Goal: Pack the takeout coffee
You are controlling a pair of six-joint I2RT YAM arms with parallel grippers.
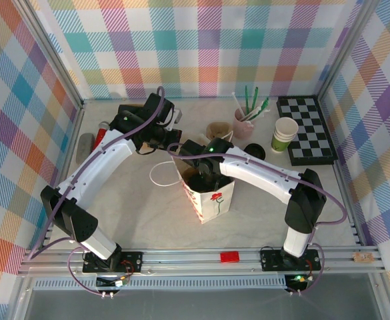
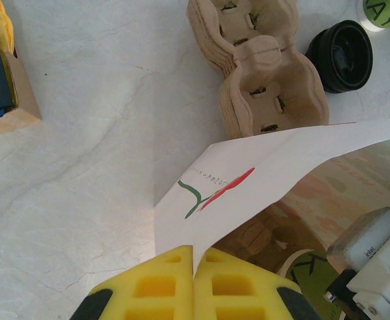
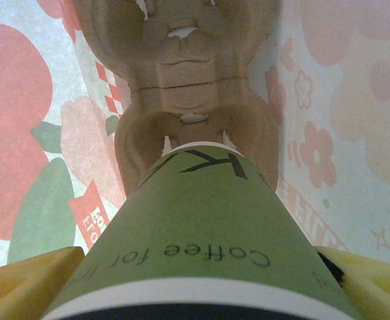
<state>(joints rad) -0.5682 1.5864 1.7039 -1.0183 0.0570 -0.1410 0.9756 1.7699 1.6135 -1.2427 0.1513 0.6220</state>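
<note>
The white paper bag [image 1: 216, 198] with a red flower print stands open mid-table. My left gripper [image 2: 196, 257] is shut on the bag's rim [image 2: 248, 193], its yellow pads pinching the paper edge. My right gripper [image 3: 201, 297] reaches down inside the bag [image 1: 205, 175] and is shut on the takeout coffee [image 3: 201, 227], a green cup printed "Coffee for", with the black lid's edge at the bottom of the right wrist view. The cup's base sits at the near well of a brown cardboard cup carrier [image 3: 181, 87] on the bag's floor. I cannot tell if they touch. The green cup [image 2: 315, 280] also shows in the bag's mouth.
A stack of cardboard carriers [image 2: 261, 73] and a loose black lid [image 2: 345, 53] lie behind the bag. A lidless green cup [image 1: 285, 133], a chessboard [image 1: 306, 130] and a pink cup of utensils [image 1: 243, 122] stand at the back right. A box [image 2: 1, 73] is at the left.
</note>
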